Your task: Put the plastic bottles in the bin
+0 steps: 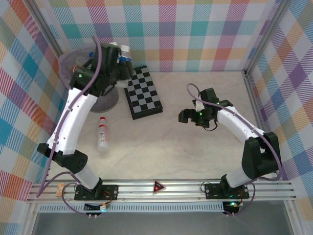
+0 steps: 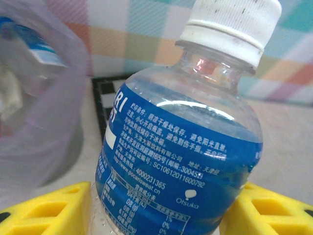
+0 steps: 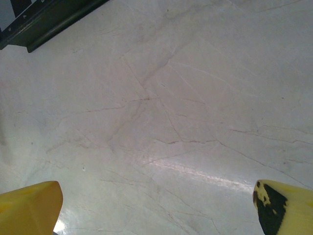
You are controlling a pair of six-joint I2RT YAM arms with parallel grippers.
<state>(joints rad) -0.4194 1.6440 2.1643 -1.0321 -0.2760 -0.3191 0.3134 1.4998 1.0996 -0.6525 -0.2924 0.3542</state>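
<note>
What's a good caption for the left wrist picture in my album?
The left gripper holds a clear plastic bottle with a blue label and white cap beside the lilac-lined round bin.

Surface (image 1: pixel 195 147): pale cream, stone-look finish with fine grey veins, glossy sheen in the close view from the right wrist.

1. Upper left of the top view: bin (image 1: pixel 108 100), round, grey, lined with a translucent lilac bag, standing upright.
2. Upper centre, just right of the bin: chequered board (image 1: pixel 143 93), black and white, lying flat, skewed to the frame edges.
3. Left of centre: bottle (image 1: pixel 102 133), clear, red label, red cap, lying on its side, cap toward the top of the frame, below the bin and apart from it.
4. Bottom edge: metal rail (image 1: pixel 161 188), running left to right.
</note>
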